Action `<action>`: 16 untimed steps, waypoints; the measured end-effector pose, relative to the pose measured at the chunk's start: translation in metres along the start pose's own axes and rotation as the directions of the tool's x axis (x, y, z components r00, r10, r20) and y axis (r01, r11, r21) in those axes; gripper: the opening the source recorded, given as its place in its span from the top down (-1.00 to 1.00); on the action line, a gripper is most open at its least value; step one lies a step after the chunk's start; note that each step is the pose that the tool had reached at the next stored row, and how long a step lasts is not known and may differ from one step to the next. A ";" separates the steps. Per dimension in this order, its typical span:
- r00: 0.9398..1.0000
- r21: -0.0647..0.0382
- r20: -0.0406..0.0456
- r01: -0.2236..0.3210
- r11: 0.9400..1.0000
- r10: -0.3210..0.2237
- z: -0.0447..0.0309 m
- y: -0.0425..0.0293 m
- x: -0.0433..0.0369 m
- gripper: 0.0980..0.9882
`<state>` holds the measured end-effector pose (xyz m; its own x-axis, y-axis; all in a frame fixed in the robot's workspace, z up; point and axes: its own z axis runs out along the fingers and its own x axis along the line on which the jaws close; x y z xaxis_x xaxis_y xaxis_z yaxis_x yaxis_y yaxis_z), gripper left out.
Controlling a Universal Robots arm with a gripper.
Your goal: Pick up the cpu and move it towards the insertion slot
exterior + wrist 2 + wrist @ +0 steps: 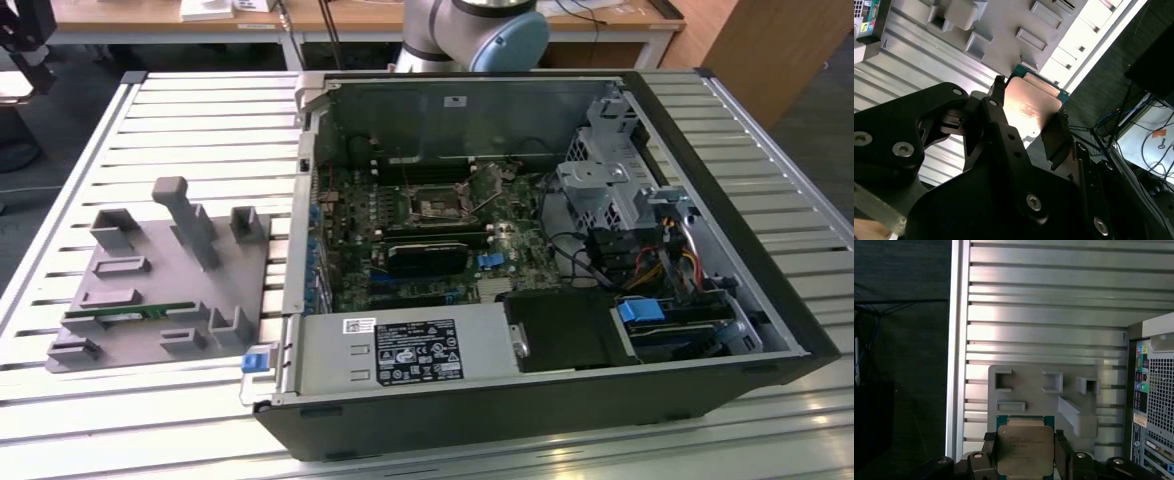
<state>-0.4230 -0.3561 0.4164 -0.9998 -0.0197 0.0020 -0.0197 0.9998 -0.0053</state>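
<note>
In both wrist views the cpu (1025, 450) (1031, 107), a flat square chip with a silvery top and a green rim, sits clamped between my black fingers (1061, 452) (999, 92). My gripper (1025, 454) (1030, 104) is shut on it and hangs above the grey holder board (1044, 400) (1004, 30), to the side of the computer case (1154, 400). The insertion slot (438, 208), a small square socket with a metal frame, lies on the green board inside the open case in the exterior view.
The open black computer case (561, 400) lies on a slatted metal table (200, 120). The grey holder board (160, 290), with upright posts and a green memory stick (134, 313), is on the exterior view's left. Cables, a drive cage and a black block crowd the case.
</note>
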 end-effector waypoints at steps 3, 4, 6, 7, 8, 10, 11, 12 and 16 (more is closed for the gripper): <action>1.000 0.000 0.000 0.000 1.000 0.000 0.0000 0.0000 -0.0021 0.00; 1.000 0.000 0.000 0.000 1.000 0.000 0.0000 0.0000 -0.0028 0.00; 1.000 0.000 0.000 0.000 1.000 0.000 0.0000 -0.0001 -0.0042 0.00; 1.000 0.000 0.000 0.000 1.000 0.000 0.0000 -0.0001 -0.0049 0.00; 1.000 0.000 0.000 0.000 1.000 0.000 0.0000 -0.0001 -0.0056 0.00; 1.000 0.000 0.000 0.000 1.000 0.000 0.0000 0.0000 -0.0070 0.00; 1.000 0.000 0.000 0.000 1.000 0.000 0.0000 0.0000 -0.0077 0.00; 1.000 0.000 0.000 0.000 1.000 0.000 -0.0001 0.0000 -0.0084 0.00; 1.000 0.000 0.000 0.000 1.000 0.000 0.0000 0.0000 -0.0106 0.00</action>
<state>-0.4124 -0.3559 0.4164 -0.9998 -0.0197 0.0020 -0.0197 0.9998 -0.0053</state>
